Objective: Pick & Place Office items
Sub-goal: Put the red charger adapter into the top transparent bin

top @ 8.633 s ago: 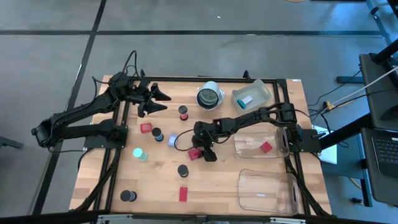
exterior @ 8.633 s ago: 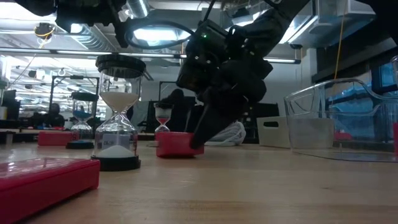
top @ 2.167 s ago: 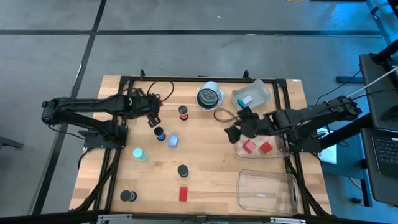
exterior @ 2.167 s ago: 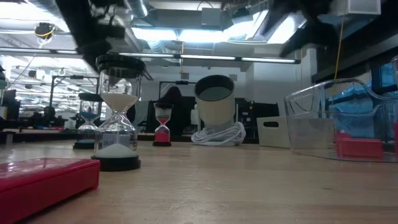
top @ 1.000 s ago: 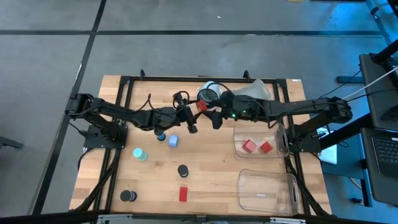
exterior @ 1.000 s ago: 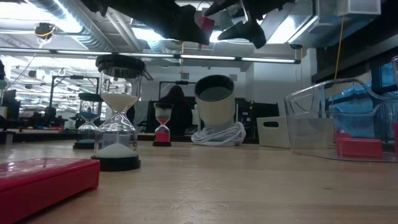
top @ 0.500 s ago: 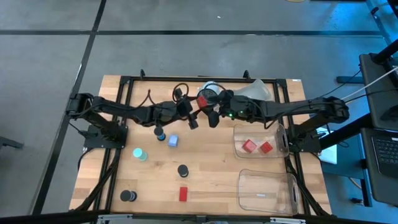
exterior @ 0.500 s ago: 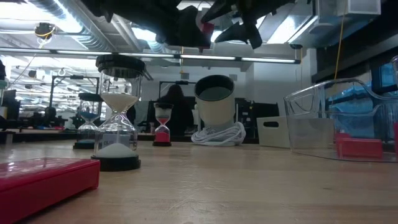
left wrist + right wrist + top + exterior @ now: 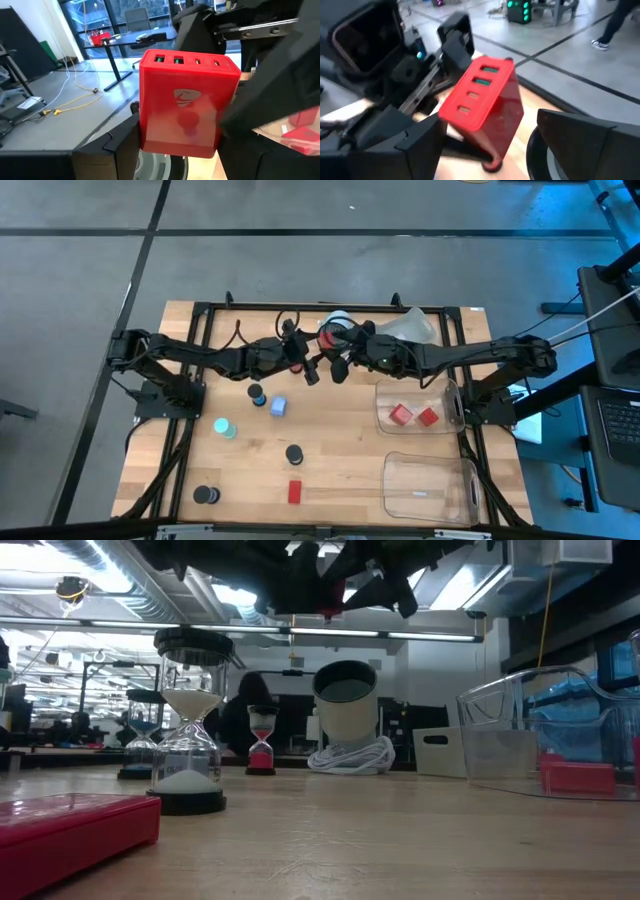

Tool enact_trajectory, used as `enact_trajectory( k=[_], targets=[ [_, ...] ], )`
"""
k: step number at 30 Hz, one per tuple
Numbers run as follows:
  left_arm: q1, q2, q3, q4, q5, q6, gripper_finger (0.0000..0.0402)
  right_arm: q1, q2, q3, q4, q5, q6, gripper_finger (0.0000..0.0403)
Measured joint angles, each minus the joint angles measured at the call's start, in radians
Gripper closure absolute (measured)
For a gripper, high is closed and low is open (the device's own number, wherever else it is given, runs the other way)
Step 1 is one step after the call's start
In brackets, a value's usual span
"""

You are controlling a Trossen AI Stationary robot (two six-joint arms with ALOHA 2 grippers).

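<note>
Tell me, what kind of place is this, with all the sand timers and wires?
Most likely a robotics lab or workshop. A wooden table sits on a bare concrete floor. Beyond it the low view shows rows of ceiling lights over crowded workbenches, and the left wrist view shows a desk with loose cables by big windows.

Red block point(image 9: 324, 351) mostly hidden between arms in high view; low view cuts both arms at top edge.

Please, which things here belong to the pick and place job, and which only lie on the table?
Job: red block held by left end effector, red blocks in bin, black disc, teal piece, pale blue rectangle.

Lying about: white-and-dark bowl, empty clear bin.
</note>
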Motion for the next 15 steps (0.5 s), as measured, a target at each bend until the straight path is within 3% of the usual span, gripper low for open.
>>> enact_trajectory(
  k=[8, 15],
  targets=[
    [0.004, -0.001, 0.000, 0.012, 0.007, -0.002, 0.0189, 0.000, 0.023, 0.000, 0.070, 0.014, 0.005, 0.0152],
    [0.005, 0.013, 0.001, 0.045, -0.006, -0.014, 0.0189, 0.000, 0.023, -0.001, 0.090, 0.024, 0.034, 0.0169]
  ],
)
